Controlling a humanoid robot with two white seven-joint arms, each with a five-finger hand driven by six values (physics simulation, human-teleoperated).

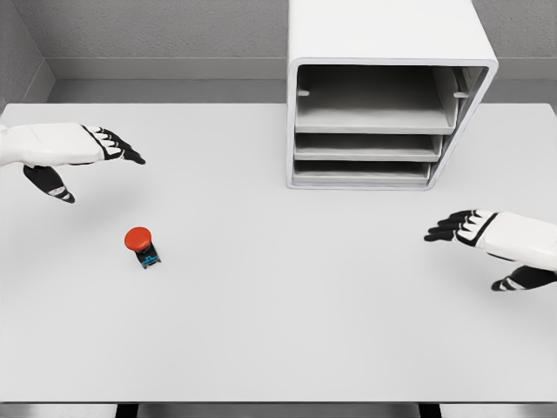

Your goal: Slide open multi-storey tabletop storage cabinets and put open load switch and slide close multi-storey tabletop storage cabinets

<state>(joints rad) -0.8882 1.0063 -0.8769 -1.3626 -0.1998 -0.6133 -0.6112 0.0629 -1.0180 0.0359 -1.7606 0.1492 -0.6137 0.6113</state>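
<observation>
The white desk (287, 348) carries everything here, and most of its surface is bare. At its back edge, right of the middle, stands the white multi-storey storage cabinet (392, 87), its front facing the robot so the drawers can be pulled toward it. Three stacked drawers (365, 148) show in the opening, all sitting flush and none yet drawn out, so the opening step looks undone.

The left hand (109, 144) hangs over the desk's left edge with its fingers stretched out and apart, gripping nothing. The right hand (461, 226) hangs near the right edge, below the cabinet's front, likewise with fingers extended and holding nothing. Each seems parked on its own side: the right closer to the drawers, the left closer to the part to be stored.

The load switch (142, 245), a small dark body with a red round cap, stands on the desk toward the left edge, below the left hand and well apart from the cabinet.
</observation>
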